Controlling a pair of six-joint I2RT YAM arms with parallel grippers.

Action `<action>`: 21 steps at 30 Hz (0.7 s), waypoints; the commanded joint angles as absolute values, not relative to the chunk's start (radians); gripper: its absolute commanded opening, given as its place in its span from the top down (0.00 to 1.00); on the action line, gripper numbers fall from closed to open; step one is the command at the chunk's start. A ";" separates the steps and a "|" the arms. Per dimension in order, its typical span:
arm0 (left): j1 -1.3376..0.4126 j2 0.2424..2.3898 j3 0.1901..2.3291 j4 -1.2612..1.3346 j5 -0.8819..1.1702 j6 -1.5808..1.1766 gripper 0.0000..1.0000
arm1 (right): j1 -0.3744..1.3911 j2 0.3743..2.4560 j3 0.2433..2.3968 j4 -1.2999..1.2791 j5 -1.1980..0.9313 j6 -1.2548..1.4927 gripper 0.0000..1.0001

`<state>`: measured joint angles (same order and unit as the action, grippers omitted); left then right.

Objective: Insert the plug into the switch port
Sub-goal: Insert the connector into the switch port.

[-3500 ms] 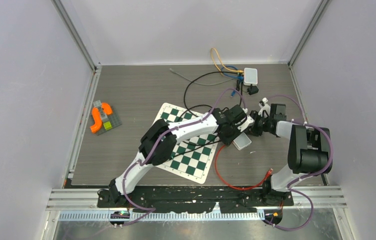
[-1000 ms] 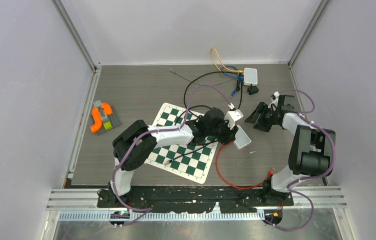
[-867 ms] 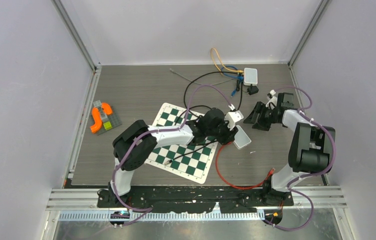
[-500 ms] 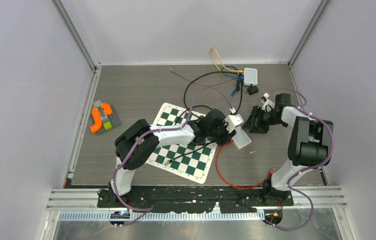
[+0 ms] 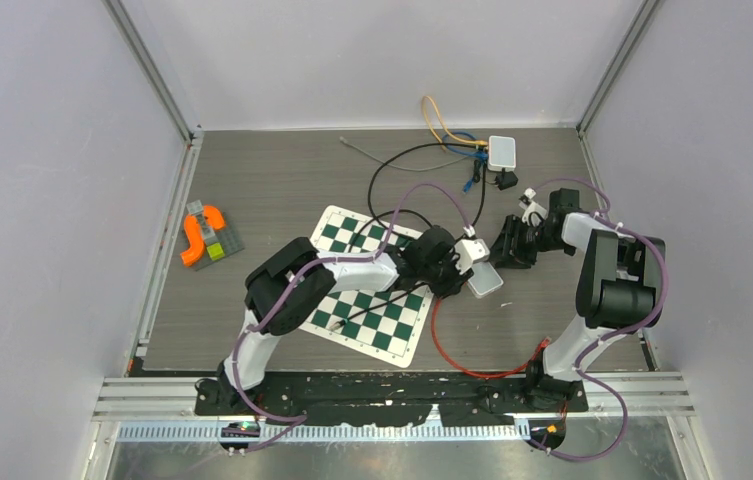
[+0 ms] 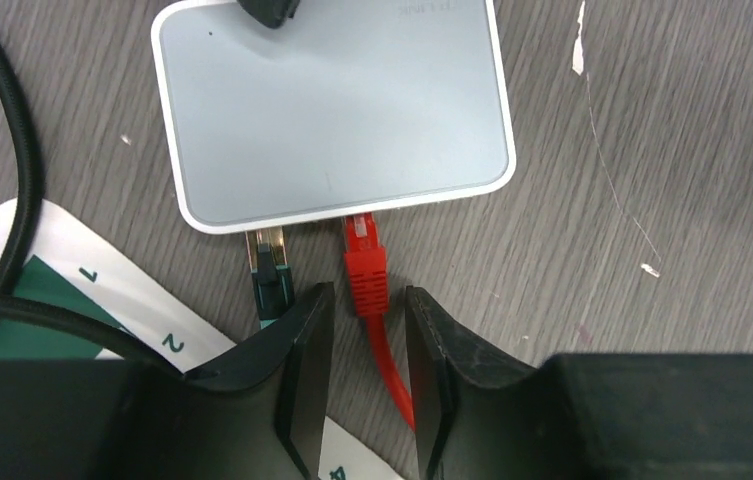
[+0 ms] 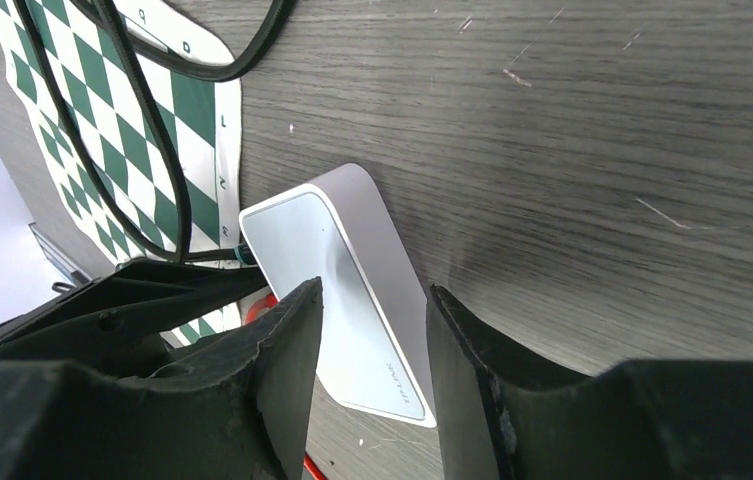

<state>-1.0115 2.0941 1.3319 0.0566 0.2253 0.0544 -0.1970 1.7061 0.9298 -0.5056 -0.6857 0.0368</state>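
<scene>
Lying flat on the dark wood-grain table (image 6: 652, 150), just off the edge of the checkered mat (image 5: 392, 335), the white switch (image 6: 332, 110) is showing its port side to the left wrist camera. The red plug (image 6: 364, 255) is sitting with its tip at one port on that side, touching the casing, though how deep it is seated I cannot tell. A green plug (image 6: 270, 280) is sitting at the port just beside it. The left gripper (image 6: 367, 300) is straddling the red cable (image 6: 389, 375) right behind the plug, its jaws standing slightly apart with a sliver of table showing between the cable and one finger, so it is pinching nothing. The right gripper (image 7: 374, 290) is reaching over the switch's far end with its jaws apart around that end; whether they are pressing the casing I cannot tell. A black cable (image 6: 7, 130) is curving past on the mat side.
</scene>
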 commanded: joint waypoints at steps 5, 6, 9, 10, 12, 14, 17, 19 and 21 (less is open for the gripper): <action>-1.030 2.129 1.375 0.094 0.213 0.043 0.75 | -0.174 1.703 0.922 -0.483 -0.717 0.055 0.52; -1.030 2.132 1.383 0.093 0.214 0.046 0.82 | -0.169 1.689 0.904 -0.478 -0.716 0.063 0.52; -1.034 2.144 1.428 0.076 0.212 0.059 1.00 | -0.132 1.632 0.813 -0.402 -0.711 0.153 0.57; -1.033 2.145 1.437 0.082 0.210 0.059 1.00 | -0.125 1.607 0.791 -0.365 -0.718 0.188 0.57; -1.034 2.143 1.445 0.103 0.216 0.052 1.00 | -0.115 1.577 0.741 -0.341 -0.720 0.218 0.57; -1.034 2.136 1.449 0.133 0.220 0.046 1.00 | -0.114 1.558 0.713 -0.334 -0.721 0.232 0.58; -1.033 2.135 1.468 0.160 0.220 0.061 1.00 | -0.113 1.532 0.668 -0.294 -0.727 0.267 0.57; -1.033 2.145 1.482 0.181 0.223 0.079 1.00 | -0.112 1.529 0.642 -0.262 -0.734 0.290 0.58; -1.034 2.152 1.490 0.212 0.230 0.079 1.00 | -0.109 1.539 0.619 -0.216 -0.752 0.323 0.58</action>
